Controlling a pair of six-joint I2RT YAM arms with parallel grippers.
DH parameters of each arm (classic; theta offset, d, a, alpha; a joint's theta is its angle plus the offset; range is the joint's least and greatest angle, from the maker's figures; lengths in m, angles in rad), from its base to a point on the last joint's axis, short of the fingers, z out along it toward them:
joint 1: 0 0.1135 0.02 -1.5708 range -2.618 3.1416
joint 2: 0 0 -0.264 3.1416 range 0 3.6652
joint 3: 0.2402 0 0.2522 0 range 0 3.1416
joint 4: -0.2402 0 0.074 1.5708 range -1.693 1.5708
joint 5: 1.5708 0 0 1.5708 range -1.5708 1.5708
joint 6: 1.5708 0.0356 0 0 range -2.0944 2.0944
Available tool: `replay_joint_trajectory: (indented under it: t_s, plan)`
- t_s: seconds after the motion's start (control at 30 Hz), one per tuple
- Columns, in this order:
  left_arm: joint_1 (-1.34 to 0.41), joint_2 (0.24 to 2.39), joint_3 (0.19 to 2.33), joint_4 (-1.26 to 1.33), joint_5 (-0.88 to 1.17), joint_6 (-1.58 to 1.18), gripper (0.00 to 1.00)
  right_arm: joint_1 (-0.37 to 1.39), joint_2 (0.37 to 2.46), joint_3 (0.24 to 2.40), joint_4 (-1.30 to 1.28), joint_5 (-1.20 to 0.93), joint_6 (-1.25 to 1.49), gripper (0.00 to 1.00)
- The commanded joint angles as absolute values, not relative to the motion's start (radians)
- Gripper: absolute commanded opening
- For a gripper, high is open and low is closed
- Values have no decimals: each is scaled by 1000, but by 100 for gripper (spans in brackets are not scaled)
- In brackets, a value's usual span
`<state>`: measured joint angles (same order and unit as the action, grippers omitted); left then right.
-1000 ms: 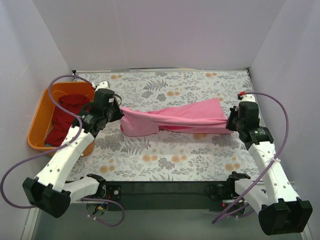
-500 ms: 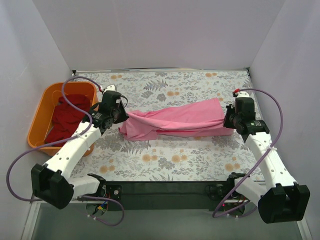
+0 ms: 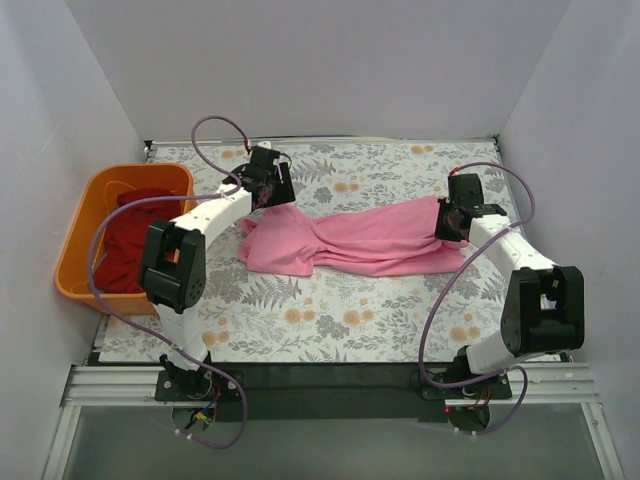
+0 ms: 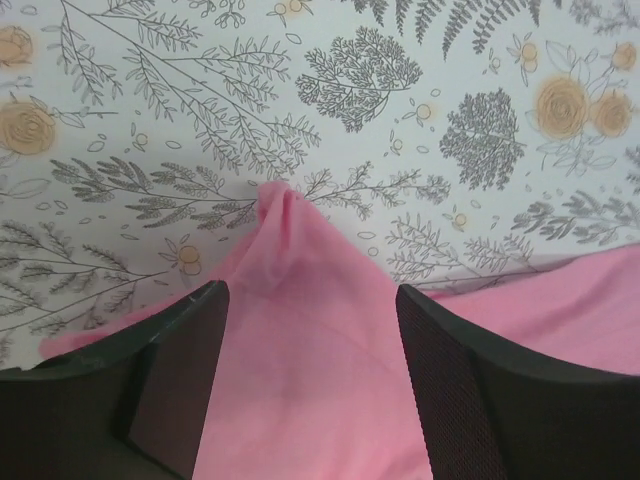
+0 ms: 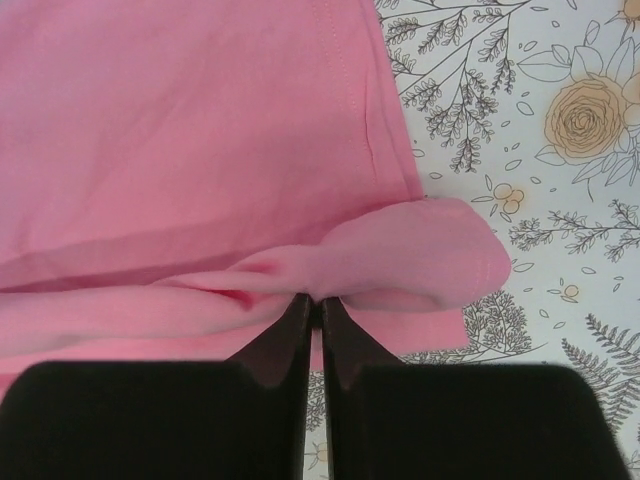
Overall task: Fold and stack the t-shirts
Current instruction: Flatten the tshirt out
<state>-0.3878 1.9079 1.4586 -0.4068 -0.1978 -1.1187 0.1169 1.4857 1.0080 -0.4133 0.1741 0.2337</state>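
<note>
The bright pink t-shirt [image 3: 360, 240] lies stretched and rumpled across the middle of the flowered table. My left gripper [image 3: 266, 196] hovers over its left end, open; in the left wrist view the gripper [image 4: 310, 295] has its jaws wide apart, with pink cloth [image 4: 300, 380] lying loose between and below them. My right gripper [image 3: 449, 222] is at the shirt's right end; in the right wrist view the gripper [image 5: 315, 300] is shut, pinching a fold of pink cloth [image 5: 400, 255] at its tips. Dark red t-shirts [image 3: 125, 235] lie heaped in the basket.
An orange plastic basket [image 3: 75, 250] stands at the table's left edge. White walls close in the back and both sides. The table cover [image 3: 400, 165] has a fern and flower print. Purple cables loop from both arms.
Both arms have swung toward the back of the table, and the pink shirt has settled flat. The left gripper has opened and let go of the shirt's left end.
</note>
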Motion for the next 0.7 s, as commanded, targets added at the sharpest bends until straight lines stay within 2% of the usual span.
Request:
replay_joint_trajectory:
  t_s: [0.0, 0.03, 0.07, 0.13, 0.2, 0.3, 0.47, 0.67]
  plan:
    - [-383, 1738, 1361, -383, -204, -1132, 71, 112, 1473, 1051, -373, 173, 229, 15]
    - [-382, 1658, 1326, -383, -213, -1161, 76, 110, 1456, 1045, -373, 167, 230, 22]
    - [-383, 1558, 1240, -387, -219, -1199, 77, 112, 1436, 1036, -373, 146, 229, 28]
    - [-383, 1369, 1035, -405, -225, -1255, 77, 110, 1363, 999, -373, 92, 236, 42]
    - [-380, 1323, 935, -402, -224, -1279, 76, 112, 1312, 967, -373, 64, 238, 50]
    - [-373, 1273, 852, -365, -198, -1264, 71, 112, 1263, 928, -365, 26, 238, 54]
    - [-348, 1292, 767, -249, -118, -1198, 71, 114, 1180, 890, -350, -49, 227, 62]
    - [-293, 1357, 744, -186, -68, -1147, 72, 114, 1131, 839, -337, -90, 222, 64]
